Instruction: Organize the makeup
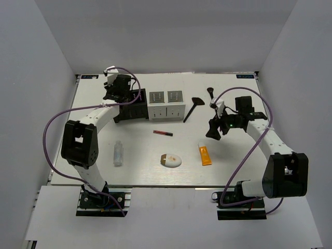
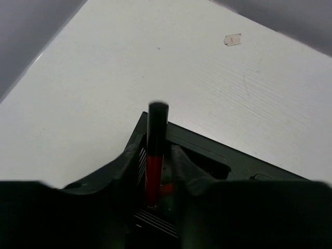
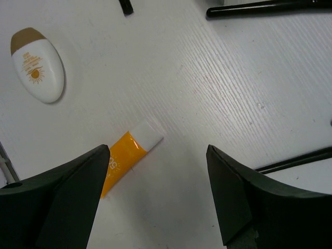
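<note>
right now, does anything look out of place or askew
Nothing spilled or damaged. Loose on the table: a lip stick, bottle, sunscreen bottle, tube and two brushes. The left gripper is releasing a second lip stick upright at the black organizer.

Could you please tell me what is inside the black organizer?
A red-black lip stick stands upright in the black organizer, flanked by the left gripper, which hides most other slots.
</note>
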